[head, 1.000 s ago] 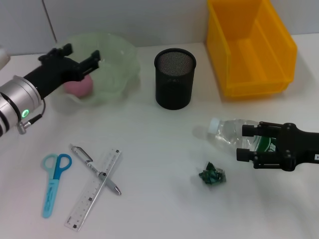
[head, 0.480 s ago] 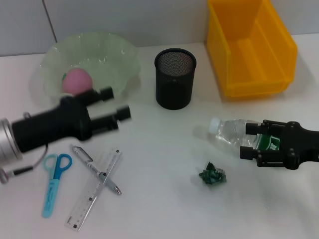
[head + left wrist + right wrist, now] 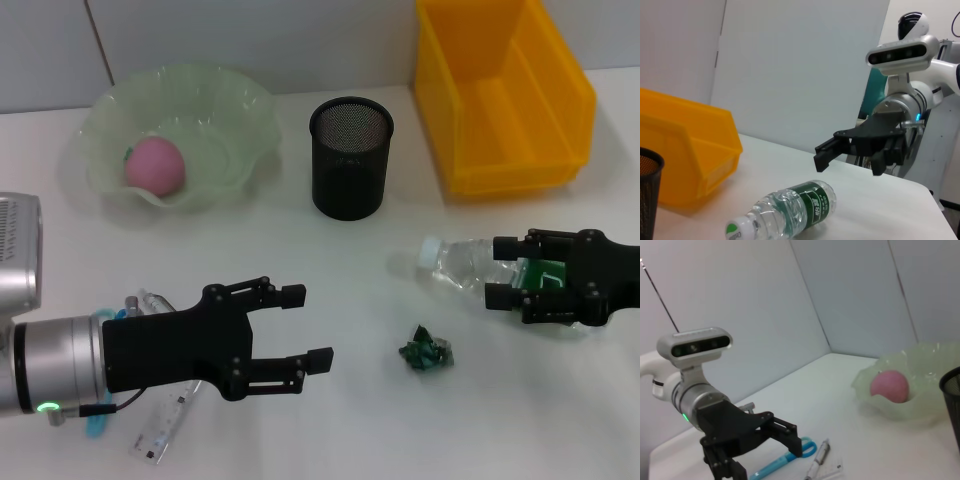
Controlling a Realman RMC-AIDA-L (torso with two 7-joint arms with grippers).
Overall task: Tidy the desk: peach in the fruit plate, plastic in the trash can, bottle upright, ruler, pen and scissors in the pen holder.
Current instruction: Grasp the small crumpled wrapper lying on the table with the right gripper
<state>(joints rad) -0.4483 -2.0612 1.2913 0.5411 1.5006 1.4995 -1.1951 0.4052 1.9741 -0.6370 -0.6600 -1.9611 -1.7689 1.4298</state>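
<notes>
Pink peach (image 3: 155, 165) in pale green plate (image 3: 235, 105); black mesh holder (image 3: 350, 158); yellow bin (image 3: 500, 150); clear bottle (image 3: 470, 265), green label; blue scissors (image 3: 790, 457).

A white table (image 3: 330, 420) carries everything. The black mesh pen holder (image 3: 350, 157) stands mid-back, with the green fruit plate (image 3: 215, 120) to its left and the yellow bin (image 3: 500, 95) to its right. In front of the holder lie the bottle (image 3: 465, 265), on its side, and the crumpled green plastic (image 3: 427, 353); front-left lie the pen (image 3: 150, 300), ruler (image 3: 165, 425) and scissors (image 3: 95, 428).

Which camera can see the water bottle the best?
The left wrist view: the bottle lies on its side there, fully visible from white cap to green label, with the right gripper just above it. In the head view that gripper's open fingers cover its label end. The right wrist view does not show it.
</notes>
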